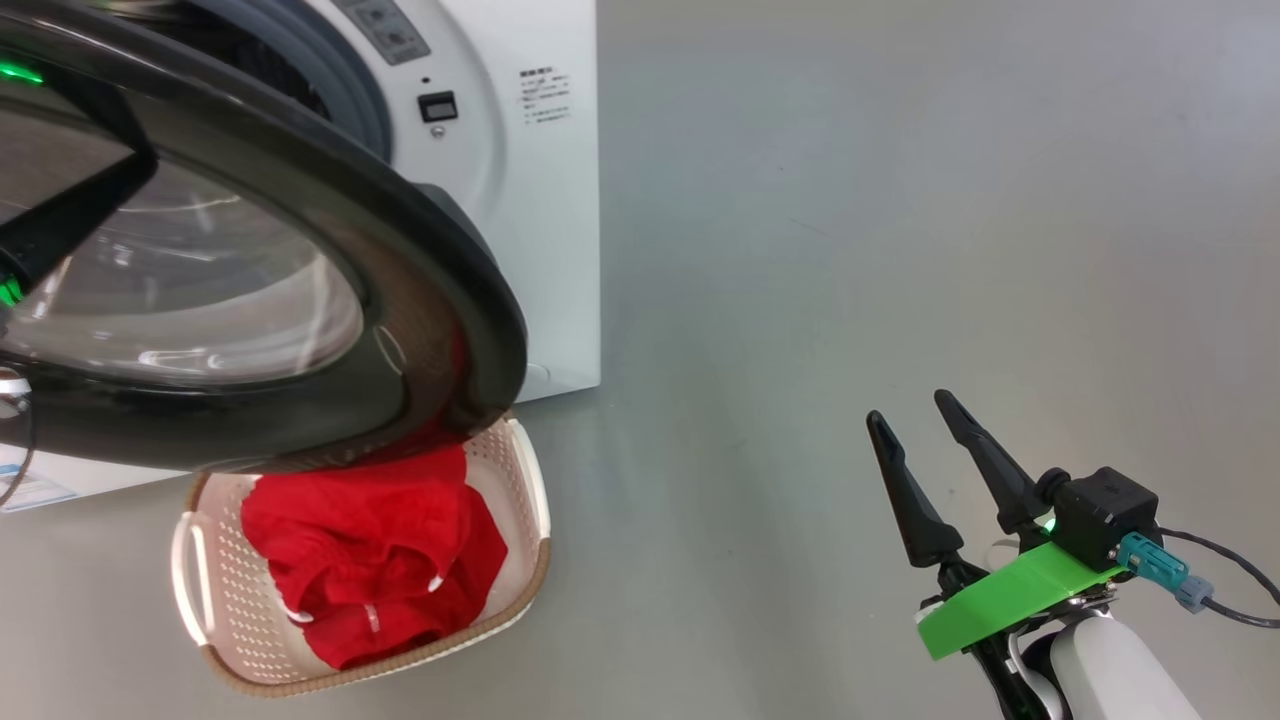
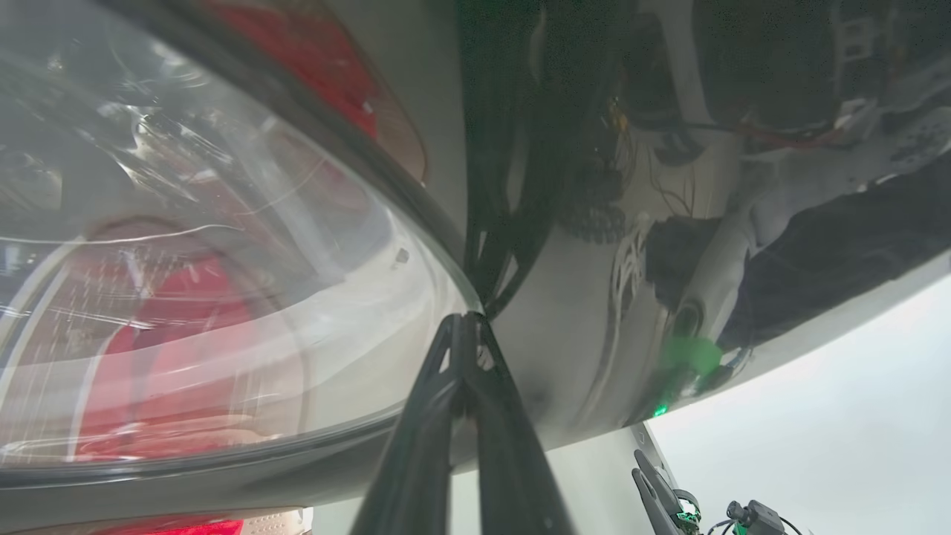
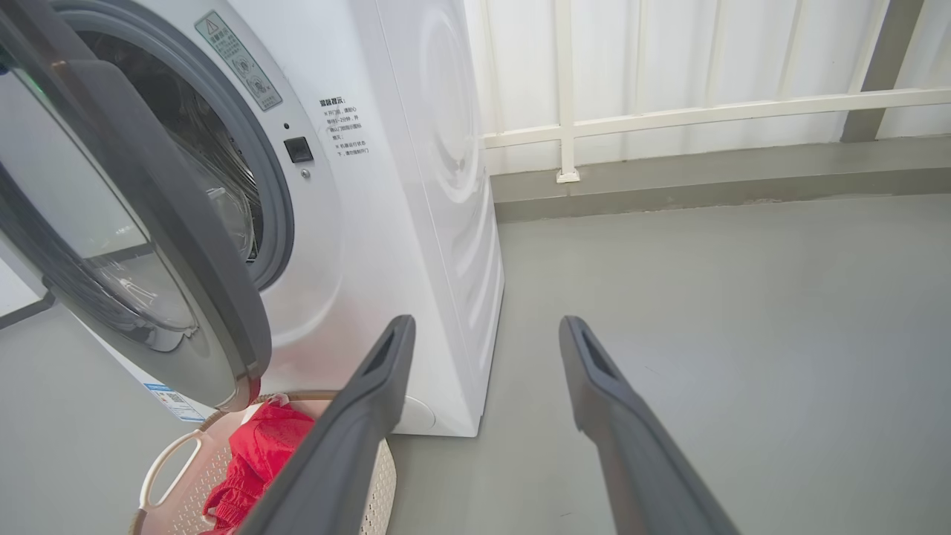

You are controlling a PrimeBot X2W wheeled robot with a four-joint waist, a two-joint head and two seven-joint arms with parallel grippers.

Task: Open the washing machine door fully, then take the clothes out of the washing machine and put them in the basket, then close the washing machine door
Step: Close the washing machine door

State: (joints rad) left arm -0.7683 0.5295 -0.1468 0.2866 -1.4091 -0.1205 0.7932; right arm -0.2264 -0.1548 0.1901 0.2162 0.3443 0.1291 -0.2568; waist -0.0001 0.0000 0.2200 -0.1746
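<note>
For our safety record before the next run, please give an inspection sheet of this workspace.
Surface: smooth grey floor.
Job's things: big white front-loading washing machine; its round black-rimmed glass door stands part open; bright red fabric clothes lie in the small cream perforated plastic basket below the door.
Clutter: nothing seen.
Hands: left hand shut, tips against the door; right hand open, empty, above the floor.
Cables: black cable with teal plug at the right wrist.
Surroundings: white railing along a white wall.

**Item Count**

One washing machine [image 1: 550, 250] at far left, with one door [image 1: 440, 250]. One basket [image 1: 215, 590] at near left. One red heap of clothes [image 1: 380, 560]; separate garments cannot be counted. Two grippers: left gripper [image 2: 465, 321], right gripper [image 1: 909, 405].
</note>
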